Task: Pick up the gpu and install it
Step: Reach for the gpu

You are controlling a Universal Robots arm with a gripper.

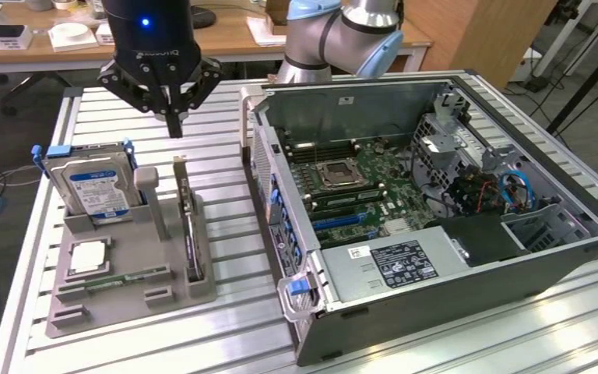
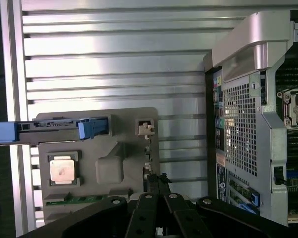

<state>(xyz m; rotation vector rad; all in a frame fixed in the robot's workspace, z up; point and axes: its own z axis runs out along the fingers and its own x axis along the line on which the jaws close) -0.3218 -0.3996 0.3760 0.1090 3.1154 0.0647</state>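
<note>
The gpu (image 1: 186, 214) stands on edge in a slot of the grey holder (image 1: 164, 300), a thin dark card with its pale bracket end toward the back. My gripper (image 1: 174, 125) hangs above the card's bracket end, fingers shut together with nothing between them and clear air below. In the wrist view the gpu (image 2: 148, 148) appears edge-on, its pale bracket (image 2: 145, 129) at one end, and my gripper (image 2: 156, 201) sits over that end. The open computer case (image 1: 434, 296) lies at the exterior view's right, motherboard (image 1: 346, 187) exposed.
The holder also carries a silver hard drive with blue rails (image 1: 91, 187), a processor chip (image 1: 88, 255) and a small green memory stick (image 1: 122, 278). All rests on a ribbed aluminium table (image 1: 226, 327). Behind it stand the arm's base (image 1: 325, 43) and a wooden desk (image 1: 50, 51).
</note>
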